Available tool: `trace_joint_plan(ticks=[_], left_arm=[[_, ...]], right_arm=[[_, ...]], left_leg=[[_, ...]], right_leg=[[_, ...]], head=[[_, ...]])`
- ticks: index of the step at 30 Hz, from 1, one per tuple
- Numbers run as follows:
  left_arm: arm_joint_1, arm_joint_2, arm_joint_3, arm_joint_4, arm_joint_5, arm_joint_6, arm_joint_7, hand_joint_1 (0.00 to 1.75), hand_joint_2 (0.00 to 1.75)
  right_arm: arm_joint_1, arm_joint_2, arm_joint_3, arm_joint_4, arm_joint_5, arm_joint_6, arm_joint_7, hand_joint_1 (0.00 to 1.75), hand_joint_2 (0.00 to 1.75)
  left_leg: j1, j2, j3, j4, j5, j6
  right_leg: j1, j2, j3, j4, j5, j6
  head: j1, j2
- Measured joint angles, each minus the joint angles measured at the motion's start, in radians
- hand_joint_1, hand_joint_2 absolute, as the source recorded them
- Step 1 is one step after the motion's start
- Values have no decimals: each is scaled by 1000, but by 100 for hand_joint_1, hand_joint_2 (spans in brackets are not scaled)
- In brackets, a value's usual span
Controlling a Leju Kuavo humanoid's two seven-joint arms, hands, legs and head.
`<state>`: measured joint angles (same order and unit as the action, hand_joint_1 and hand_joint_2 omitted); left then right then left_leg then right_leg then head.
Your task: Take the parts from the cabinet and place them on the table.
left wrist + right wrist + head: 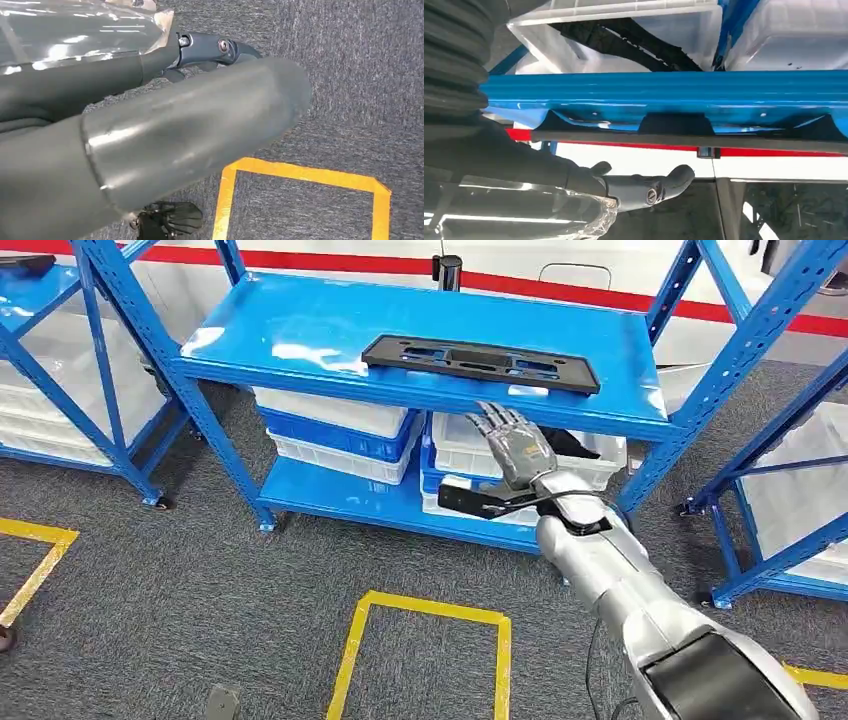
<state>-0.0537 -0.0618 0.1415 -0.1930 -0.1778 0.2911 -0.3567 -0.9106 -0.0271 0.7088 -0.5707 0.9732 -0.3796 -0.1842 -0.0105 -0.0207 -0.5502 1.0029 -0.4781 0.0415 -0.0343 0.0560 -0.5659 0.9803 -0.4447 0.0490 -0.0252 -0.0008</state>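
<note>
Blue steel shelving unit (300, 315), two tiers, standing on grey carpet (200, 600) marked with yellow tape squares (425, 610).

Top shelf: one long flat black plastic part (480, 362) with rectangular cut-outs, lying flat near the front edge, toward the right half of the shelf. In the right wrist view the same part (684, 136) shows edge-on as a dark strip resting on the blue shelf lip.

Lower tier: white plastic crates (330, 412) stacked with a blue crate (340, 435) on the left; another white crate (600, 455) on the right holding dark strap-like pieces (too tangled to identify).

Right hand (515, 445): raised on the silver arm just below and in front of the top shelf's front edge, beneath the black part, not touching it. Its fingers (497, 421) are spread apart and hold nothing; the right wrist view shows a dark finger (659, 184) extended, clear of the part.

Left hand (165, 125): seen close in the left wrist view over the carpet and a yellow tape square (300, 175); whether its fingers are apart or together cannot be told.

Surroundings: further blue racks (760, 420) at both sides, white vehicle behind a red barrier belt.
</note>
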Motion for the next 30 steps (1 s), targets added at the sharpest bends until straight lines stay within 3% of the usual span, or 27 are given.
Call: trace_joint_plan(ticks=[2,3,4,6,8,9,10,12,13,14,15,16,17,18,19,20,22,23,24,25,26,27,28,29,30], left_arm=[[-3,-2,0,0,-4,-5,5,0,0],[-3,-3,0,0,-6,-7,5,0,0],[-3,-4,0,0,-11,-7,5,0,0],[-3,-2,0,0,-13,-5,10,0,0],[-2,-3,0,0,-17,-1,11,0,0],[-2,-4,0,0,-20,1,11,0,0],[-1,-4,0,0,-20,2,11,0,0],[-2,-5,0,0,-21,3,13,0,0],[-1,-2,0,0,-21,5,14,0,0],[-2,2,0,0,-21,6,16,0,0],[-3,2,0,0,-22,8,16,0,0],[-1,1,0,0,-22,9,17,0,0],[-1,0,0,0,-22,11,18,0,0],[-2,1,-1,0,-21,11,18,0,0],[-3,1,0,0,-22,11,17,0,0],[-5,1,-1,0,-22,13,17,0,0],[-5,1,-1,0,-22,13,17,0,0],[-3,0,-1,0,-21,13,18,0,0],[-1,0,-1,1,-21,13,18,0,0],[-1,0,-1,1,-21,13,18,0,0],[0,0,-1,1,-21,13,18,0,0],[0,0,-1,1,-21,13,18,0,0],[1,2,-1,1,-21,14,18,0,0],[3,15,-2,2,-21,14,19,0,0],[3,9,-3,3,-21,15,19,0,0]], right_arm=[[-1,-3,-9,0,2,0,2,0,175],[-1,-4,-12,0,2,0,2,0,175],[-3,-4,-17,-1,5,0,2,0,175],[-3,-3,-22,-2,11,0,2,0,175],[6,-3,-25,-4,16,3,2,0,175],[12,-5,-31,-5,18,3,4,0,175],[16,-6,-36,-9,21,3,5,0,175],[16,-10,-41,-16,23,3,5,0,175],[18,-14,-43,-18,24,5,5,0,175],[16,-15,-43,-18,25,7,5,0,175],[16,-15,-43,-20,28,10,5,0,175],[24,-16,-45,-25,29,10,5,0,175],[28,-18,-47,-26,30,10,5,0,175],[27,-17,-51,-30,30,10,5,0,175],[26,-19,-54,-35,30,10,5,0,175],[23,-17,-56,-37,30,10,4,0,175],[25,-15,-56,-37,31,10,4,0,175],[28,-15,-56,-37,31,10,4,0,175],[31,-15,-56,-37,31,10,4,0,175],[34,-15,-56,-37,33,11,4,0,175],[34,-14,-56,-37,35,11,4,0,175],[34,-13,-56,-40,37,11,4,0,175],[36,-12,-56,-42,41,12,4,0,175],[39,-13,-56,-42,42,13,5,0,175],[41,-12,-57,-43,43,14,5,0,175]], left_leg=[[10,8,0,-8,1,2],[19,10,5,-15,2,4],[18,13,8,-15,2,4],[20,21,9,-15,0,8],[20,27,11,-14,-4,9],[23,29,16,-14,-9,5],[28,29,22,-13,-14,-2],[40,30,40,-11,-30,-21],[40,33,47,-10,-42,-35],[39,34,49,-5,-47,-41],[33,37,44,-6,-56,-49],[37,38,53,-3,-59,-52],[39,39,61,-6,-62,-56],[45,40,46,7,-61,-61],[47,37,27,56,-50,-65],[46,34,-15,124,-52,-67],[42,32,-129,264,-103,-67],[39,32,-170,296,-128,-63],[34,31,-196,298,-133,-56],[27,30,-206,272,-116,-44],[17,28,-201,219,-73,-23],[0,24,-187,142,-8,5],[-22,12,-171,62,79,46],[-40,-6,-164,38,117,76],[-34,2,-145,18,103,76]], right_leg=[[21,2,-3,14,7,5],[20,-4,-18,23,-2,4],[16,-25,-32,56,-17,3],[19,-38,-114,202,-72,-6],[17,-39,-186,322,-101,1],[14,-41,-196,321,-93,2],[9,-44,-181,275,-68,12],[-4,-55,-109,106,20,48],[-8,-71,-87,47,42,58],[5,-70,-95,42,0,27],[9,-74,-81,51,14,0],[4,-67,-86,54,14,-15],[5,-63,-82,57,9,-23],[4,-56,-69,58,5,-29],[5,-53,-59,54,0,-36],[8,-49,-51,51,-6,-43],[15,-40,-33,47,-21,-58],[20,-36,-24,47,-30,-61],[26,-31,-12,47,-40,-64],[33,-28,1,47,-50,-67],[42,-25,16,46,-61,-70],[53,-23,33,43,-71,-73],[53,-22,48,38,-81,-80],[67,-18,67,33,-92,-75],[50,-14,71,15,-95,-73]], head=[[2,0],[4,0],[4,0],[12,0],[11,0],[12,0],[12,0],[12,0],[16,0],[22,0],[22,0],[8,0],[7,0],[6,0],[5,0],[3,0],[-1,0],[-3,0],[-2,0],[-3,0],[-3,0],[-4,0],[-5,0],[15,0],[16,0]])
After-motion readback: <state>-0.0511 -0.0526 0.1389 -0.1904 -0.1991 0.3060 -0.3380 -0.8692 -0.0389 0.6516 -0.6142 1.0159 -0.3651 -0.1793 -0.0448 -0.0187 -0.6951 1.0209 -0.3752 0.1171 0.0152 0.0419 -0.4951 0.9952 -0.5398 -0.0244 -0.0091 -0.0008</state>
